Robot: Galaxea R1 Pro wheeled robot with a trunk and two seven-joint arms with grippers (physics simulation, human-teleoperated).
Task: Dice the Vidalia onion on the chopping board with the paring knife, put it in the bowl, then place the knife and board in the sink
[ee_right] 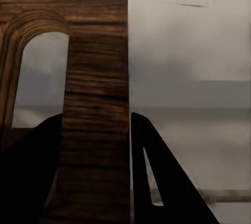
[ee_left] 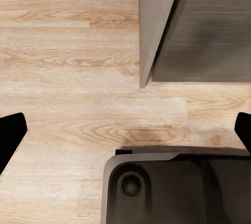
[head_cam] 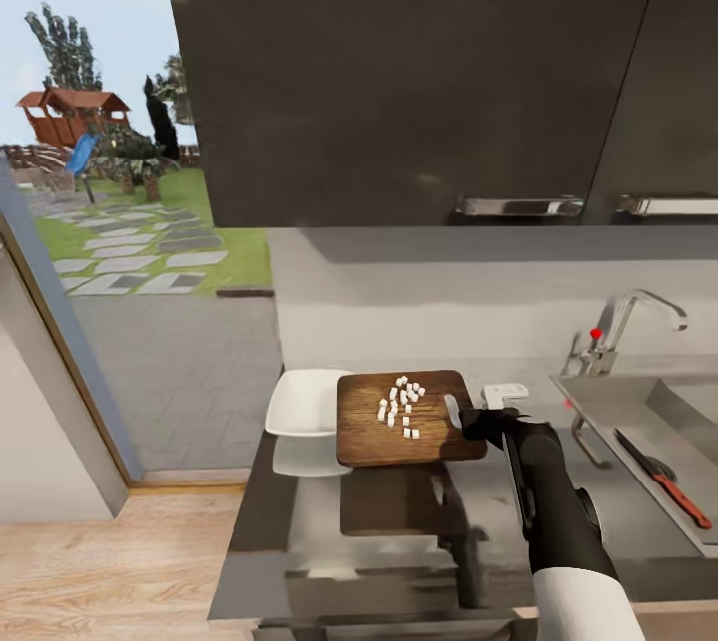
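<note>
The chopping board (head_cam: 404,419) is held level above the grey counter (head_cam: 399,531), with a scatter of small white diced onion pieces (head_cam: 401,406) spread over its middle. Just beside its left edge, touching or nearly so, sits the white bowl (head_cam: 305,402), which holds none of the pieces. The right end effector (head_cam: 477,420) reaches in at the board's right edge, where the handle cutout is; in the right wrist view its two dark fingers (ee_right: 157,177) stand on either side of the wooden strip between that cutout and the board's (ee_right: 97,104) outer edge, closed on the wood. To the right, the steel sink (head_cam: 638,402) is set into the counter, with the chrome faucet (head_cam: 623,322) and its red-tipped lever behind it. The paring knife (head_cam: 663,477) lies in the basin, its reddish handle pointing toward the near edge and its dark blade toward the back. A small white object (head_cam: 504,392) rests on the counter between the board and the sink. The left end effector (ee_left: 125,130) points down at the wooden floor (ee_left: 68,62), its two dark fingertips (ee_left: 10,130) set far apart with nothing between them, above the robot's dark base (ee_left: 172,187).
</note>
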